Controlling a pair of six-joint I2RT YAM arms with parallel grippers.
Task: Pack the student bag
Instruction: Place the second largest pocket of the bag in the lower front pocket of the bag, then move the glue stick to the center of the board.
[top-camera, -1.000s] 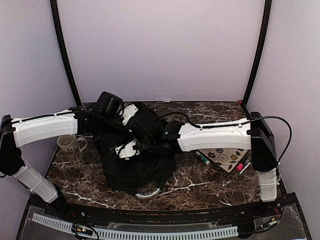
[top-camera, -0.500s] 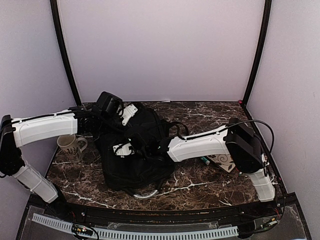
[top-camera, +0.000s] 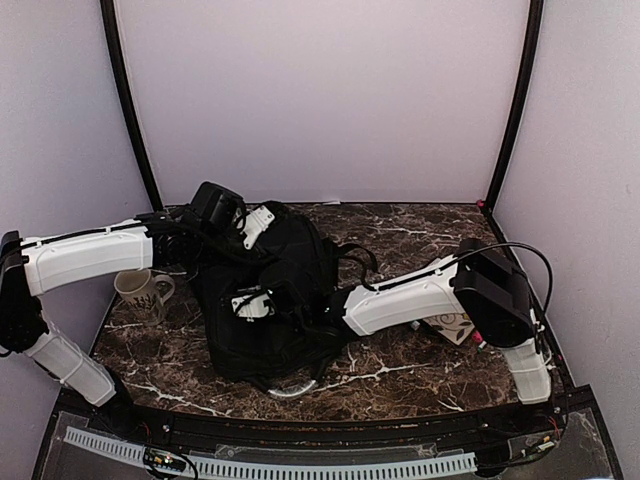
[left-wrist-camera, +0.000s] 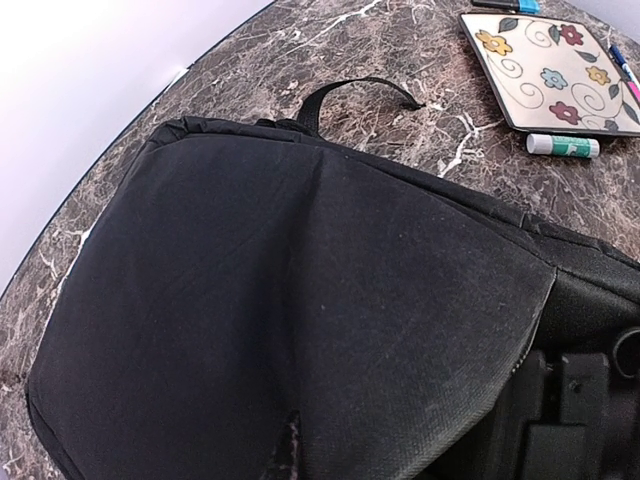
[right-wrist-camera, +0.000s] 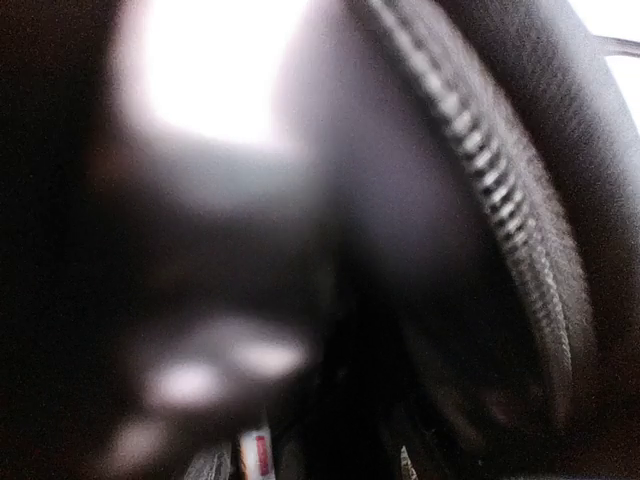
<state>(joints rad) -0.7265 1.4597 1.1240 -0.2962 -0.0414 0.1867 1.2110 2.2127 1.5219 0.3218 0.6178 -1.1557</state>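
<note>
The student bag (top-camera: 270, 335), a large black backpack, lies at the centre left of the table. My left gripper (top-camera: 256, 226) is at its far top edge. In the left wrist view the bag's fabric (left-wrist-camera: 300, 300) fills the frame and creases toward my hidden fingers, as if pinched and lifted. The top loop (left-wrist-camera: 360, 90) shows beyond it. My right gripper (top-camera: 252, 302) reaches from the right into the bag's opening. The right wrist view is dark and blurred, showing only a zipper (right-wrist-camera: 500, 200) and a small white item with a red label (right-wrist-camera: 255, 455). Its fingers are hidden.
A white mug (top-camera: 140, 292) stands left of the bag under the left arm. A flowered plate (top-camera: 455, 322) lies at the right, also in the left wrist view (left-wrist-camera: 545, 70), with a white-and-teal stick (left-wrist-camera: 563, 145) beside it. A pink marker (top-camera: 478, 338) lies by the plate.
My right arm has swung left and lower, pushing its gripper further into the bag, and now covers the teal stick. My left arm has stayed put.
</note>
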